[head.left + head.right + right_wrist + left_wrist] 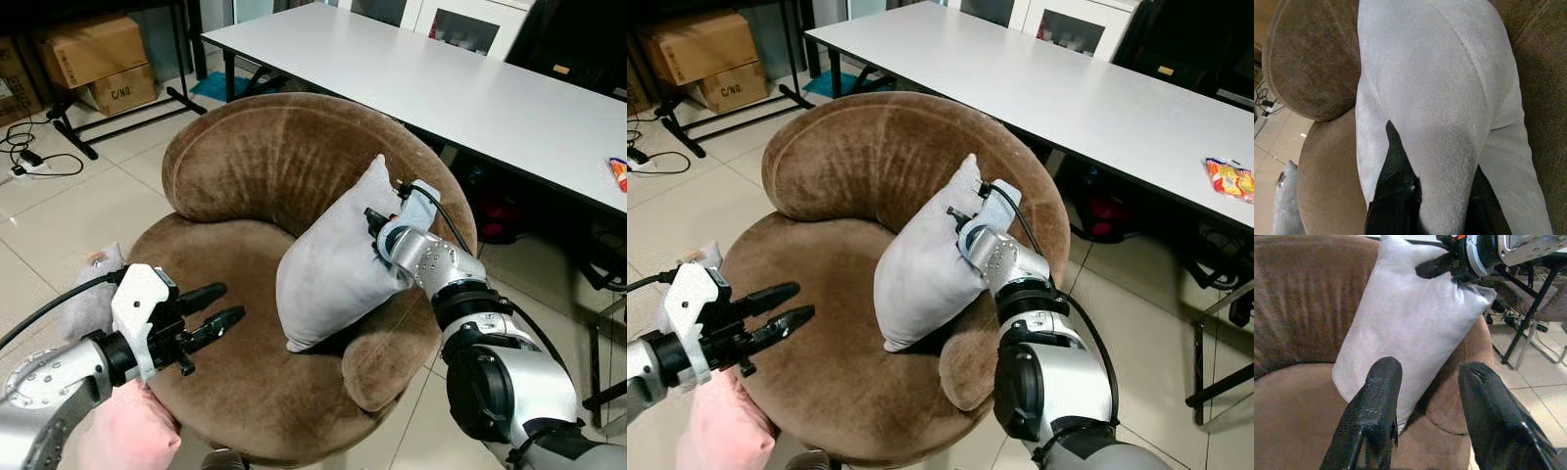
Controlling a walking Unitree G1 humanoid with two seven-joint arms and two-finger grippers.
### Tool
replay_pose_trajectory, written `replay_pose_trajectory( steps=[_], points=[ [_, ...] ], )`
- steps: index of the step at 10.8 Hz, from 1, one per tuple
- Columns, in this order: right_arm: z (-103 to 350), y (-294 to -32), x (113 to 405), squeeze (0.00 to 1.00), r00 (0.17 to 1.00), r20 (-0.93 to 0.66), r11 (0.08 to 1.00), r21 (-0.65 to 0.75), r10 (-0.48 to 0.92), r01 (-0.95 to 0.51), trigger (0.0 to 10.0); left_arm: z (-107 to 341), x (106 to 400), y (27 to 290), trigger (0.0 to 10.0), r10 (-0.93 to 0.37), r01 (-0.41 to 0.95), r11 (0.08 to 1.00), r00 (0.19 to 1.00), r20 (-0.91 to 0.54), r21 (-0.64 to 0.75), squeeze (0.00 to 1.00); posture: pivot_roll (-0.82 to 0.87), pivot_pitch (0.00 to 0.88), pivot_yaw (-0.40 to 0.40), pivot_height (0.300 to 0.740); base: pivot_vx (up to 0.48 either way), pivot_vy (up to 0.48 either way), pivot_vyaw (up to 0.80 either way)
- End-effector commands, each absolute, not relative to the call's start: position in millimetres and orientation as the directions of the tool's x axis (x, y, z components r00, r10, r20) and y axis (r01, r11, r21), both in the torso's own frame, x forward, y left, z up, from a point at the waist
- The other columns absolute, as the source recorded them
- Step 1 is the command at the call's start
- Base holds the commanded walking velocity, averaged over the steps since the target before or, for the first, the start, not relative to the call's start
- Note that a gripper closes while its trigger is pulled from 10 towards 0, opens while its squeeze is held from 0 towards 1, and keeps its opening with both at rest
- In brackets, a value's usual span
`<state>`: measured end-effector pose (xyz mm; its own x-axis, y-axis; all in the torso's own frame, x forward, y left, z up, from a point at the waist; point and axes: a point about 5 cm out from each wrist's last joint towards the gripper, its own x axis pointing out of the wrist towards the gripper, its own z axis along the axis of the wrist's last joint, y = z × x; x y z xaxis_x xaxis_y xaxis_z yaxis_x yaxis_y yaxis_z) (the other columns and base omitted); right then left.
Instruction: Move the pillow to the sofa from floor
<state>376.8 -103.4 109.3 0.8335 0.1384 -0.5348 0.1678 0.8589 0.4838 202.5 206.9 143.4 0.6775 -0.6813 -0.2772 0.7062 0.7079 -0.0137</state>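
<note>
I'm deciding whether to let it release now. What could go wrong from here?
The grey pillow stands tilted against the brown sofa armrest, pinched by the right gripper; once released it may tip or slide forward off the seat. The open left gripper hovers close and could knock it.

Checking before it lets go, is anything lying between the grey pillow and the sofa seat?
Nothing visible. The grey pillow already leans on the brown sofa, its lower corner on the seat, pinched by the right claw. The left claw hovers open over the seat, apart from it.
</note>
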Motion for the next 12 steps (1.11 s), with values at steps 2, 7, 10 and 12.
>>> replay_pose_trajectory(
  steps=[2,7,10,12],
  points=[
    [123.5,-110.8,384.3,1.00,0.867,-0.490,0.903,0.407,0.086,0.140,10.0,144.7,199.8,205.8,10.0,-0.689,0.715,0.698,0.665,-0.288,-0.021,0.00,0.12,0.000,-0.111,0.740,0.000,0.000,0.00],
    [139.7,-174.0,382.2,1.00,0.913,-0.382,0.906,0.323,-0.141,0.275,10.0,141.7,199.7,204.8,10.0,-0.682,0.715,0.698,0.660,-0.314,-0.014,0.00,0.08,0.000,-0.083,0.740,0.000,0.000,0.00],
    [157.7,-186.6,372.1,1.00,0.954,-0.285,0.919,0.346,-0.091,0.191,10.0,137.5,210.2,195.8,10.0,-0.625,0.658,0.752,0.728,-0.283,0.035,0.00,0.06,0.000,-0.090,0.740,0.000,0.000,0.00],
    [162.5,-185.8,350.6,1.00,0.977,-0.212,0.927,0.360,-0.031,0.108,10.0,127.5,218.3,200.0,10.0,-0.443,0.489,0.859,0.859,-0.256,0.155,0.00,0.06,0.000,-0.105,0.740,0.000,0.000,0.00]
  ],
)
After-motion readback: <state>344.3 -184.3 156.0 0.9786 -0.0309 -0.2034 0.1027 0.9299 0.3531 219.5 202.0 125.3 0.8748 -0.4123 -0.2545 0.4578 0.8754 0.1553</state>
